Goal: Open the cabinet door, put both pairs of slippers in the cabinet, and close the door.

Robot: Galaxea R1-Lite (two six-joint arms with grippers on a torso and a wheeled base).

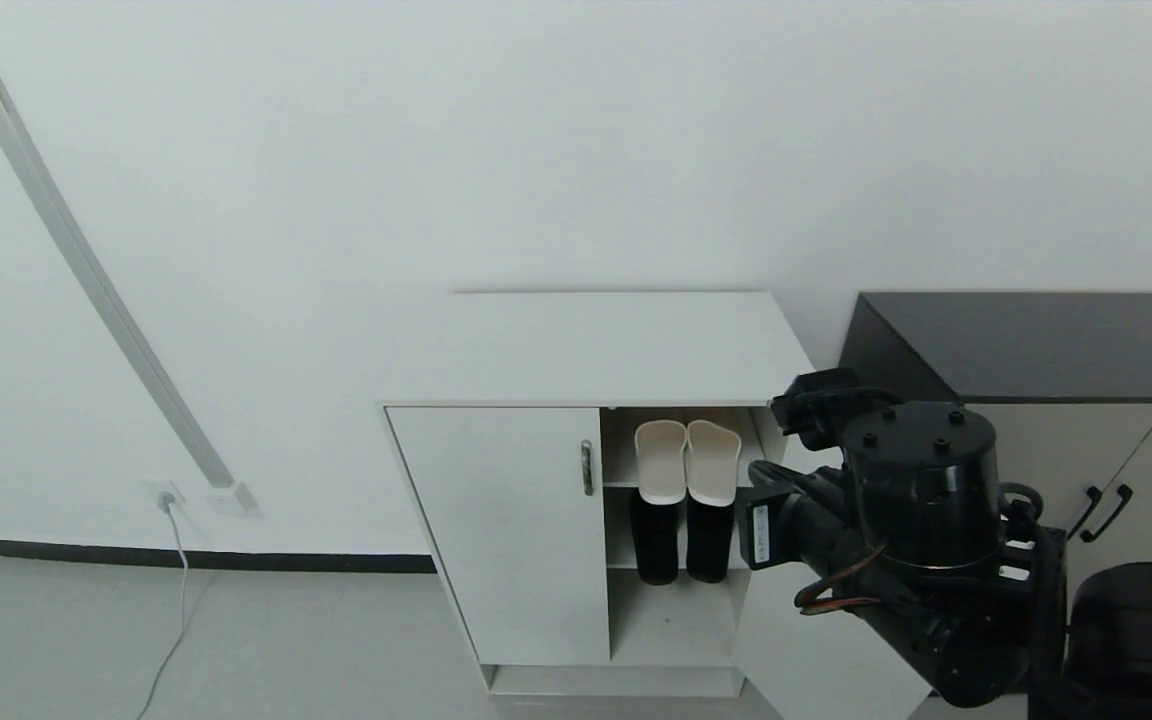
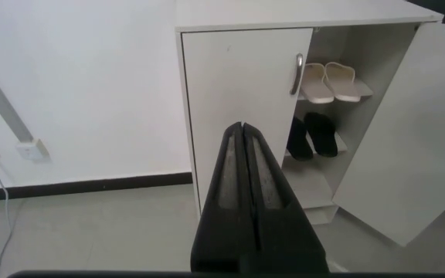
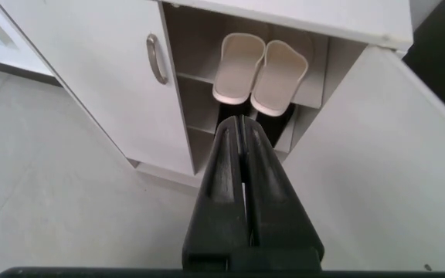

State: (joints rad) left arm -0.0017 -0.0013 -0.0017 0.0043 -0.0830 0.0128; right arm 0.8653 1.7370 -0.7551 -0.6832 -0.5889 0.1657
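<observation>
Since the white laminate cabinet's [image 1: 616, 345] left door [image 1: 496, 530] is shut and white foam slippers [image 1: 687, 460] sit shelved above black slippers [image 1: 681, 540], only the open right door panel [image 3: 377, 170] remains. It looks light, stiff and hinged, so push its flat face. Left gripper [image 2: 242, 127] and right gripper [image 3: 244, 123] are both clenched and empty. The dark sideboard [image 1: 1036, 340] looks outside the swing.

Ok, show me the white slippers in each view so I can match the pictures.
Head view: white slippers directly above the black slippers.
Left wrist view: white slippers next to the door handle.
Right wrist view: white slippers beyond the right gripper.
Shared landmark: the metal door handle.
</observation>
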